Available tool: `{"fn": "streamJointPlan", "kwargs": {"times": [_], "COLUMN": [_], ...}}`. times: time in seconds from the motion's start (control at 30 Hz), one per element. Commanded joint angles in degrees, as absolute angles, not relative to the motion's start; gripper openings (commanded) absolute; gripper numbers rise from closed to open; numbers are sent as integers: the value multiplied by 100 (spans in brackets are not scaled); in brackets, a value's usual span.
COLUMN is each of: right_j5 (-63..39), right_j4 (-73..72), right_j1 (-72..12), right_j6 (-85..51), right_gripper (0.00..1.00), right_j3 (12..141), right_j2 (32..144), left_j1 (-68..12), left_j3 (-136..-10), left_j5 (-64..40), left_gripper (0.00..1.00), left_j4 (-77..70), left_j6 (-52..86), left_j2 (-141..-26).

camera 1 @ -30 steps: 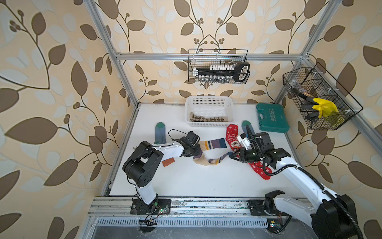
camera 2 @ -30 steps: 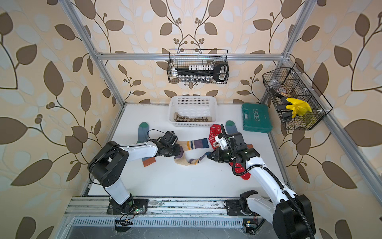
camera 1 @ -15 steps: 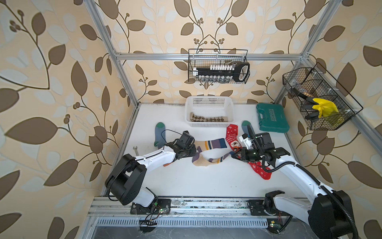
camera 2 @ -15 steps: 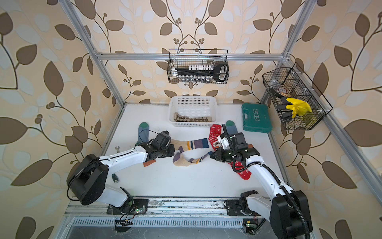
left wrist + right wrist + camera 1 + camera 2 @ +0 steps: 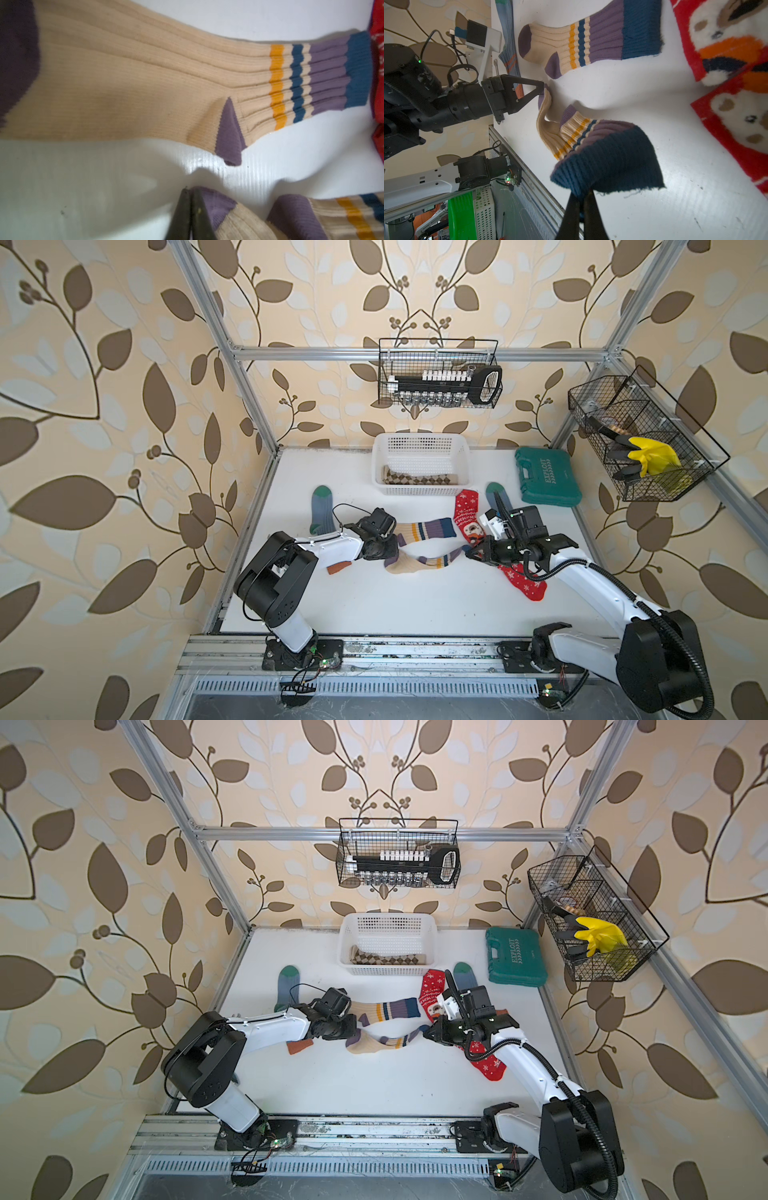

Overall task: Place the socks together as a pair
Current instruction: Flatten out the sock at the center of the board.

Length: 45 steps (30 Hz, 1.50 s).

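on white tabletop (image 5: 415, 605), striped sock (image 5: 409, 566) toe leftward

- The walls (image 5: 104, 406) are papered in cream, printed with large brown leaves and pale stems.
- An aluminium frame (image 5: 415, 353) is set up the corners and across the back wall.
- A white worktop (image 5: 415, 605) is enclosed below, evenly lit.
- A black wire basket (image 5: 436, 339) is hung from the back bar.
- A second wire basket (image 5: 652, 489) is hung by the side wall.
- A metal rail (image 5: 415, 649) is fixed along the worktop's near edge.
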<state>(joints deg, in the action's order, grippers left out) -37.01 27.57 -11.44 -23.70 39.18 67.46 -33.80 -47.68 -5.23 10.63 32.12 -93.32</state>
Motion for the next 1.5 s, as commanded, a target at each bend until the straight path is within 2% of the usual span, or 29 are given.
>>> {"fn": "streamJointPlan", "kwargs": {"times": [0.0,0.37,0.5,0.73,0.9,1.07,1.23,1.37,1.4,1.47], "right_j5": [-3604,-3015,-3389,-3210,-3853,-4859,-5385,-5386,-5253,-4639], "right_j4": [2710,2838,3090,3951,3904,3124,2101,1687,1744,2107], "right_j1": [-1105,-1100,-1185,-1697,-2107,-2197,-2185,-1941,-1789,-1605], "right_j6": [-2219,-2081,-2014,-2063,-2389,-2753,-3064,-3049,-2946,-2616], "right_gripper": [0,0,0,0,0,0,0,14,19,22], "right_j3": [4084,4540,4860,4957,4499,3816,3336,3208,3223,3371], "right_j2": [6877,7367,7534,6419,5790,5765,6297,6779,6890,7027], "left_j1": [-3419,-3415,-3412,-3427,-3436,-3421,-3082,-2552,-2376,-2059], "left_j3": [-4708,-4156,-4179,-4151,-4046,-4001,-3882,-3760,-3745,-3688], "left_j5": [-762,-432,-767,-1302,-1880,-1658,-1632,-1741,-1787,-1891], "left_gripper": [0,0,0,0,0,0,0,0,0,0], "left_j4": [1072,1725,2054,2489,2395,2113,1463,900,788,525], "left_j6": [3222,3434,3509,3590,3836,4129,4340,4396,4401,4396], "left_j2": [-9095,-6790,-6149,-4927,-4432,-4369,-5121,-5965,-6192,-6583]}}
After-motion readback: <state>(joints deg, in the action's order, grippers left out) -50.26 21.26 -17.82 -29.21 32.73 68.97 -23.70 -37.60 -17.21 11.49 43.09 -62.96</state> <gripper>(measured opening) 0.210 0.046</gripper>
